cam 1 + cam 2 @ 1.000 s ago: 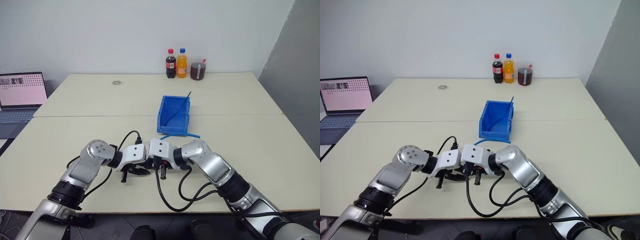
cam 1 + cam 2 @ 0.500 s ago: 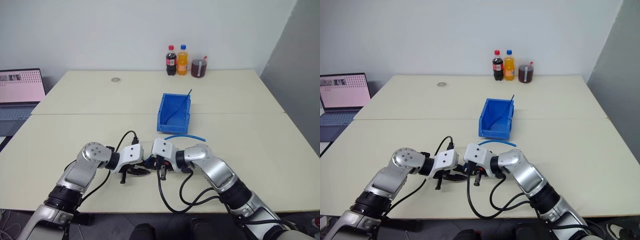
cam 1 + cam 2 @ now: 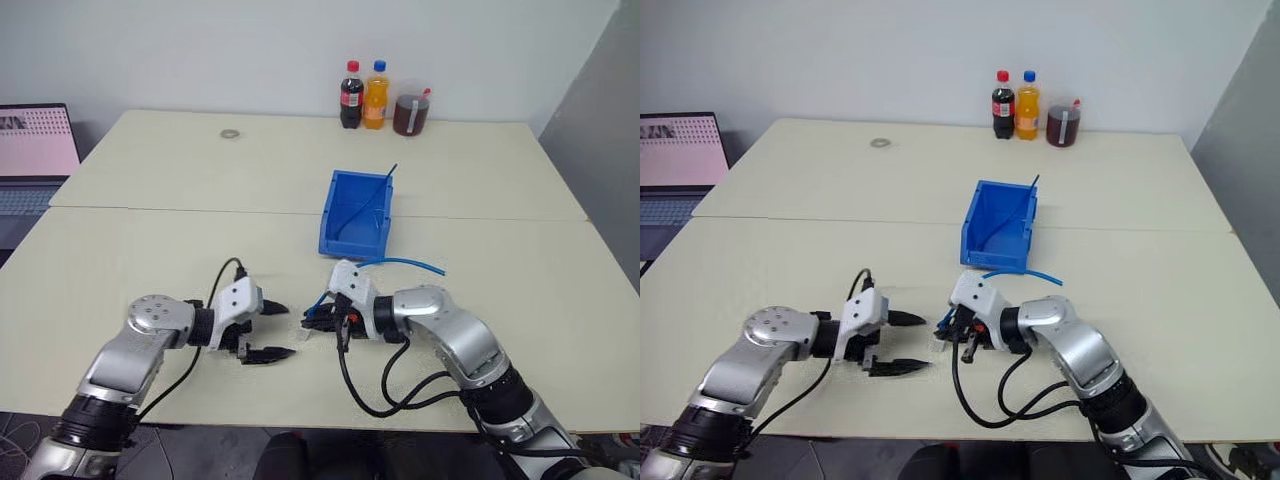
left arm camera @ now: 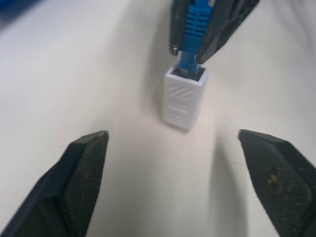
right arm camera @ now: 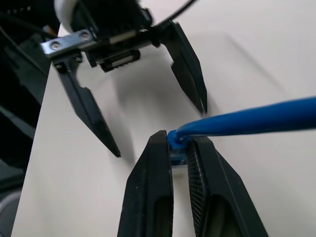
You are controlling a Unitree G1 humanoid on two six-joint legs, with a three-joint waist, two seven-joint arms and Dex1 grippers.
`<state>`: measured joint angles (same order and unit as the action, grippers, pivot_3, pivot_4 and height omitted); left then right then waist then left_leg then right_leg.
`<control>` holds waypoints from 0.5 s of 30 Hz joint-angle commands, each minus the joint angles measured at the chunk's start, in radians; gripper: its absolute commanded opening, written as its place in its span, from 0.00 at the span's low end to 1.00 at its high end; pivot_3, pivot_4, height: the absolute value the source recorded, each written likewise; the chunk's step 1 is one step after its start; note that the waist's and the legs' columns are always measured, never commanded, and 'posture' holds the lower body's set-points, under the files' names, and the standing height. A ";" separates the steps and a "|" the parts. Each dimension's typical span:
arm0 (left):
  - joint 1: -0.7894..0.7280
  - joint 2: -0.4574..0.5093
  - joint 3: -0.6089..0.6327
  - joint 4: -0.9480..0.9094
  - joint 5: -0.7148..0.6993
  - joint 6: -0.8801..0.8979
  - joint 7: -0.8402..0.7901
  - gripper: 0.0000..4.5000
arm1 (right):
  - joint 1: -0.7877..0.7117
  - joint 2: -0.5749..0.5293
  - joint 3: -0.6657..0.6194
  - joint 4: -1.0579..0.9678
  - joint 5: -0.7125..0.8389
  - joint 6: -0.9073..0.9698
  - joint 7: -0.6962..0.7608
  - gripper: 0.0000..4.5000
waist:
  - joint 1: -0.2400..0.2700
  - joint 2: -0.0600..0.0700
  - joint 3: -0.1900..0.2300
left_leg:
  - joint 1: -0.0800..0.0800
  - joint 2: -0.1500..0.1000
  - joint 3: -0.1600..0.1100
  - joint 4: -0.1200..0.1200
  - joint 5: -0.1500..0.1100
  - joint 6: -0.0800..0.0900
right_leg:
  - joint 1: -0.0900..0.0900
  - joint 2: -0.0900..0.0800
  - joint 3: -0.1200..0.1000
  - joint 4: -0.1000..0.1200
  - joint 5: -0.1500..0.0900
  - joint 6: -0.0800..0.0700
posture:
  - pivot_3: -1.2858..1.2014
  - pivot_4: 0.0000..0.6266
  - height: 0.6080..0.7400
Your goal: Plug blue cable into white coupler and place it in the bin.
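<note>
Near the front edge of the desk (image 3: 120, 260), toward its middle, the two end effectors face each other with a clear gap between them. The left end effector (image 3: 272, 331) stands with its two black fingers spread wide and nothing between them; in its wrist view the pads (image 4: 81, 163) frame the white coupler (image 4: 185, 97) without touching it. The right end effector (image 3: 946, 327) is clamped on the blue boot of the blue cable (image 5: 247, 118), just behind the plug. The plug appears seated in the coupler's socket, and the coupler hangs off the cable end, close over the desk; whether it rests on the surface cannot be told.

From the right end effector the cable arcs back over the desk toward the bin (image 3: 345, 240), its free end lying in front of the lowered lip. The bin stands farther back, about the middle of the desk, with a darker, straighter blue cable (image 3: 378, 193) leaning inside it. Two drink bottles (image 3: 380, 96) and a jug of dark liquid stand at the far edge, a small ring (image 3: 231, 133) lies toward the far left, and a laptop (image 3: 35, 150) sits off the left edge.

By the look of it the plugging step is done and placing is in hand. The next move calls for the right arm to carry the joined cable and coupler back over the lip and let go inside the walls. The trailing length may drag or snag on the rim, and the coupler holds only by the plug.
</note>
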<state>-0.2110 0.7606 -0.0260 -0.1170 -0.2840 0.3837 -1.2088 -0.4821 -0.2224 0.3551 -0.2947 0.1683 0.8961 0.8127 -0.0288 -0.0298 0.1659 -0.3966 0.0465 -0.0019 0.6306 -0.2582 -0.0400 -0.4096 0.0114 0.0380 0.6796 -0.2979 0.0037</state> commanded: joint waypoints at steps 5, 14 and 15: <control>-0.161 -0.051 0.122 -0.063 -0.067 0.096 0.213 1.00 | -0.147 0.088 -0.404 -0.119 0.213 0.229 -0.172 0.03 | -0.002 -0.006 0.009 | -0.003 0.000 0.000 0.001 0.000 0.000 | -0.002 0.000 0.000 0.001 0.001 0.000 | 0.52 0.24 1.00; -0.355 -0.082 0.024 0.054 0.020 0.011 0.263 1.00 | -0.393 0.058 -0.456 0.289 0.173 0.045 -0.253 0.03 | -0.005 -0.006 0.010 | -0.003 0.000 0.003 -0.001 0.000 0.000 | -0.004 0.000 0.002 0.001 0.004 -0.005 | 0.52 0.24 1.00; -0.369 -0.087 0.012 0.065 0.028 0.001 0.260 1.00 | -0.426 0.053 -0.441 0.365 0.156 0.003 -0.248 0.03 | -0.005 -0.005 0.010 | -0.003 -0.001 0.004 -0.001 0.000 0.000 | -0.005 0.000 0.003 0.001 0.004 -0.005 | 0.52 0.24 1.00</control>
<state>-0.5488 0.6776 0.0008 -0.0504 -0.2699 0.4230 -0.9495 -0.8461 -0.1598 -0.1087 -0.0072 0.3445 0.9924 0.5597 -0.0338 -0.0353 0.1758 -0.4012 0.0457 0.0030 0.6301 -0.2580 -0.0404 -0.4163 0.0115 0.0412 0.6811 -0.2932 -0.0019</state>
